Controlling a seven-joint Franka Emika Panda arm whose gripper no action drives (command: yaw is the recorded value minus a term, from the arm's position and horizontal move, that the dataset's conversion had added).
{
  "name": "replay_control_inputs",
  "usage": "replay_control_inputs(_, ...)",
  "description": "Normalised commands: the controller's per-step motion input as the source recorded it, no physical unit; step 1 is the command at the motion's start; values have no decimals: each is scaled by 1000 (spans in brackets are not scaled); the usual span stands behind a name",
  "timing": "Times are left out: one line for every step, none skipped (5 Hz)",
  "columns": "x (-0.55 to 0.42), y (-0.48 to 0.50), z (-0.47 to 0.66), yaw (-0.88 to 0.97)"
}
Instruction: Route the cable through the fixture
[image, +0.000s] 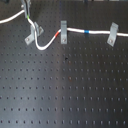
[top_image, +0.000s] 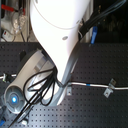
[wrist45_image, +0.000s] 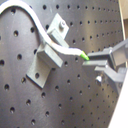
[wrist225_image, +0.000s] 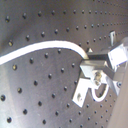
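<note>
Cable (image: 75, 31) is already sitting in the middle clip (image: 63, 32) and 3 o'clock clip (image: 111, 34). Gripper (wrist45_image: 92, 61) is pinching its green-marked stretch, jaws nearly closed, working it into the 9 o'clock clip (image: 33, 34).

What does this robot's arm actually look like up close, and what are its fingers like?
In the second exterior view the arm is a bulky, rounded shell of glossy white with grey sections at the joints. A bundle of black cables loops loosely down its side, and a round blue light glows near its lower end. In the first wrist view, the gripper has light grey, blocky, angular fingers.
</note>
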Motion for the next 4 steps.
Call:
replay_control_inputs(-201, -394, 7, 0)
replay_control_inputs(-326, -447, 7, 69)
replay_control_inputs(-371, -489, -53, 137)
replay_control_inputs(-369, -403, -38, 160)
